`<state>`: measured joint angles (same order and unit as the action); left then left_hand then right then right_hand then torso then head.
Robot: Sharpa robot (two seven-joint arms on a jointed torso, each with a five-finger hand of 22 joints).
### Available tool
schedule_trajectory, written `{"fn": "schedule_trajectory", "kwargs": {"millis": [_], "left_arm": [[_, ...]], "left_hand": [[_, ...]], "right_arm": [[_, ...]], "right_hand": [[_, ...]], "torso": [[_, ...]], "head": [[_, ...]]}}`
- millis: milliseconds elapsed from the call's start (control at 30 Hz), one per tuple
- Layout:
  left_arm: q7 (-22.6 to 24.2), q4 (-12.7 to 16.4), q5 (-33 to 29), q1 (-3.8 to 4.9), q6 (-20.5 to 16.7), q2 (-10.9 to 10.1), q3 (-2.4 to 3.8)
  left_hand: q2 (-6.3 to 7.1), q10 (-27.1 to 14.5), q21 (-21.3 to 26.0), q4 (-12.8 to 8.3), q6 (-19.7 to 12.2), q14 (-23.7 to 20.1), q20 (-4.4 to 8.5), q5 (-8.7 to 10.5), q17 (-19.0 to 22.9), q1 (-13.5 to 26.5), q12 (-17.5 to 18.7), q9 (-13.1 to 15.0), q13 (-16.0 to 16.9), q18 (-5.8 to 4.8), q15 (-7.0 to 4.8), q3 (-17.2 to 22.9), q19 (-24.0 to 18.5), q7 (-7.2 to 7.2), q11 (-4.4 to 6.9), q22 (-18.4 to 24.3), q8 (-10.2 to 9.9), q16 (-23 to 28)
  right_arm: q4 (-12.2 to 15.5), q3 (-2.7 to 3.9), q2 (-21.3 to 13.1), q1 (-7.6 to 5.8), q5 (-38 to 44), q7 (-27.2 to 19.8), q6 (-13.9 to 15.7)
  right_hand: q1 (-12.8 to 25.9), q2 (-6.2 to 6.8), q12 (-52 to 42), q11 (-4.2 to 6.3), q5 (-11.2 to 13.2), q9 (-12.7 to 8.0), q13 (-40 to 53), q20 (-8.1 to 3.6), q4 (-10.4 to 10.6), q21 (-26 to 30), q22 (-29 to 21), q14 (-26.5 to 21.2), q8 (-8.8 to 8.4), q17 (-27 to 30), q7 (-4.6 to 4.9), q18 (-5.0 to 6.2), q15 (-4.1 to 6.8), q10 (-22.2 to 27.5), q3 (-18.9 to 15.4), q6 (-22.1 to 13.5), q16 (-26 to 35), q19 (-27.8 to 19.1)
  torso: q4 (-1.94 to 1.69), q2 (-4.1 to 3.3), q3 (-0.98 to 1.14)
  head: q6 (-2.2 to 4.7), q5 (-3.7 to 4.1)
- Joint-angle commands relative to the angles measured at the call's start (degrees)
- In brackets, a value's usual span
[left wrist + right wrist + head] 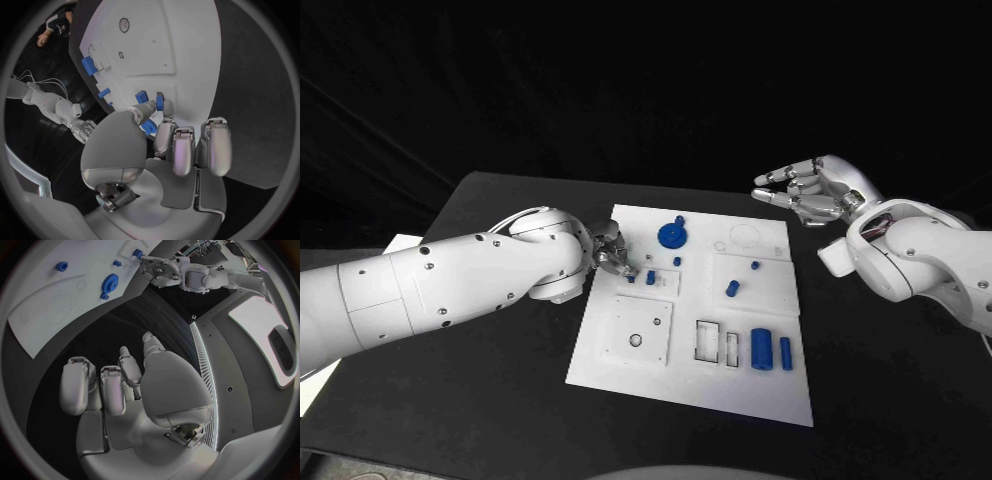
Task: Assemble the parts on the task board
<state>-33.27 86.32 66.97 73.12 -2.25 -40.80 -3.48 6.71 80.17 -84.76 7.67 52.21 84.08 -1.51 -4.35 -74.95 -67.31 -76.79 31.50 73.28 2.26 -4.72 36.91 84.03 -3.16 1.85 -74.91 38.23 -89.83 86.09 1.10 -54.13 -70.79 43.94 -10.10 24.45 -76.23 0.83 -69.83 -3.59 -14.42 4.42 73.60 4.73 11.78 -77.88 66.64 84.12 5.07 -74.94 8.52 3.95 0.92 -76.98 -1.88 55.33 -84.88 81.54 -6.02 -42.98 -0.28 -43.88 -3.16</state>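
The left hand (607, 250) works at the board's (776, 385) far-left part, its fingers (164, 136) curled down on a small blue part (649, 277) there; whether they grip it I cannot tell. The right hand (812, 192) hovers open off the far-right corner, above the bench (473, 400). Judging by this, a part is being seated; next comes a straight push into its slot.

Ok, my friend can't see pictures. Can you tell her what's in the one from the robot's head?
The robot's left hand reaches over the left edge of the white task board on a black table, fingertips down among small blue parts. Its right hand is raised off the board's far right corner, fingers curled, holding nothing. A blue gear and blue blocks sit on the board.
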Motion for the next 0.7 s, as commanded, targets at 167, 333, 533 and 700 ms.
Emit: {"fn": "schedule_trajectory", "kwargs": {"millis": [167, 333, 533, 700], "left_arm": [[-1.5, -0.2, 1.0, -0.22, 2.8, 0.1, -0.15], [-1.6, -0.1, 1.1, -0.22, 3.5, 0.0, -0.15], [-1.7, 0.2, 1.1, -0.22, 3.8, -0.3, -0.15], [-1.8, -0.1, 1.1, -0.23, 3.7, -0.4, -0.15]], "left_hand": [[-0.28, 0.3, -0.2, -5.2, 0.6, 5.9, 0.37, -0.23, -15.1, -0.1, -0.2, 0.0, -0.1, -0.50, -0.16, 5.5, 3.1, 0.88, -0.11, -8.1, 0.2, -0.2], [-0.28, 0.3, -0.2, -5.2, 0.6, 5.9, 0.37, -0.23, -15.1, -0.1, -0.2, 0.0, -0.1, -0.50, -0.16, 5.5, 3.1, 0.88, -0.11, -8.1, 0.2, -0.2], [0.01, 0.6, -0.3, -5.5, 0.7, 5.9, 0.38, -0.26, -15.1, -0.1, -0.6, 0.1, 0.3, -0.54, -0.20, 5.7, 3.2, 0.98, -0.03, -8.2, 0.4, -0.2], [0.10, 0.7, -0.3, -5.6, 0.8, 5.9, 0.39, -0.31, -15.1, -0.1, -0.6, 0.1, 0.4, -0.54, -0.23, 5.8, 3.2, 1.00, 0.00, -8.3, 0.4, -0.2]], "right_arm": [[0.1, 0.01, 0.0, 0.04, 0.0, -0.5, -0.7], [0.1, 0.00, 0.0, 0.04, 0.0, -0.5, -0.7], [0.1, 0.00, -0.1, 0.04, 0.0, -0.5, -0.8], [0.1, 0.00, -0.1, 0.04, 0.0, -0.5, -0.9]], "right_hand": [[0.4, -0.28, 0.0, 0.08, 0.0, 0.1, 0.0, 0.08, -0.1, 0.3, -0.1, 4.1, 0.21, -7.9, -0.01, 0.62, 0.06, 0.1, -0.3, -0.1, 0.2, -0.3], [0.4, -0.28, 0.0, 0.08, 0.0, 0.1, 0.0, 0.08, -0.1, 0.3, -0.1, 4.1, 0.21, -7.9, -0.01, 0.62, 0.06, 0.1, -0.3, -0.1, 0.2, -0.3], [0.4, -0.28, 0.0, 0.08, 0.0, 0.1, 0.0, 0.08, -0.1, 0.3, -0.1, 4.1, 0.21, -7.9, -0.01, 0.62, 0.06, 0.1, -0.3, -0.1, 0.2, -0.3], [0.4, -0.30, 0.0, 0.08, 0.0, 0.1, 0.0, 0.07, -0.1, 0.3, -0.1, 4.1, 0.22, -7.9, -0.02, 0.63, 0.07, 0.1, -0.4, -0.1, 0.3, -0.3]], "torso": [[-0.06, 0.00, -0.01], [-0.03, 0.02, 0.02], [-0.02, 0.02, -0.01], [-0.07, 0.00, -0.01]], "head": [[-0.12, 0.20], [-0.16, 0.09], [-0.17, 0.05], [-0.23, -0.01]]}}
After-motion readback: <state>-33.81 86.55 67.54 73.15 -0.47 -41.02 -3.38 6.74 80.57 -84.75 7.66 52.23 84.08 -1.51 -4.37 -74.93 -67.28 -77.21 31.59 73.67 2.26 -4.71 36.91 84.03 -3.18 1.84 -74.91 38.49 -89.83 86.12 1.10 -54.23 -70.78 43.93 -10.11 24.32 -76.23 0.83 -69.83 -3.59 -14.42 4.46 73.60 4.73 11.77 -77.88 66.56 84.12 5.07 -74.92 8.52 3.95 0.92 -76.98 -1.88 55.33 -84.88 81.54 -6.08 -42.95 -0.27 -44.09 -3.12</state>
